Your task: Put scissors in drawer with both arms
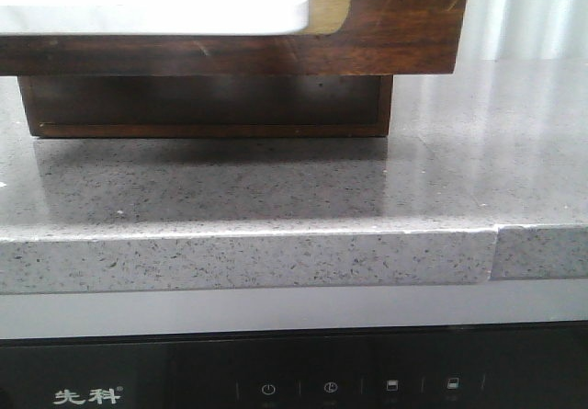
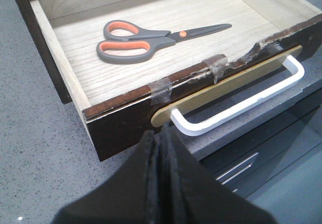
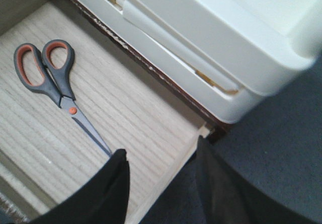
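— So, where are the scissors (image 2: 160, 41) now?

— Lying flat on the pale wood floor of the open drawer (image 2: 126, 114), blades closed, not touching any wall. In the right wrist view they (image 3: 52, 80) lie with the orange-lined loops away from the arm and the blade tips just short of one black finger.

— And the left gripper (image 2: 162, 133)?

— Its jaws are pressed together, holding nothing, just in front of the dark scratched drawer front, close to the end of the white handle (image 2: 240, 101) over the tan plate.

— The right one?

— The right gripper (image 3: 161, 161) hangs over the drawer's corner with its jaws spread, one finger above the drawer floor, the other outside the side wall. Nothing is between them but the wall's edge.

— Anything else?

— A white plastic box (image 3: 216, 38) stands behind the drawer. From the front, the drawer front (image 1: 395, 23) overhangs the grey speckled desk (image 1: 276, 198), with a black panel (image 1: 303, 381) below the edge.
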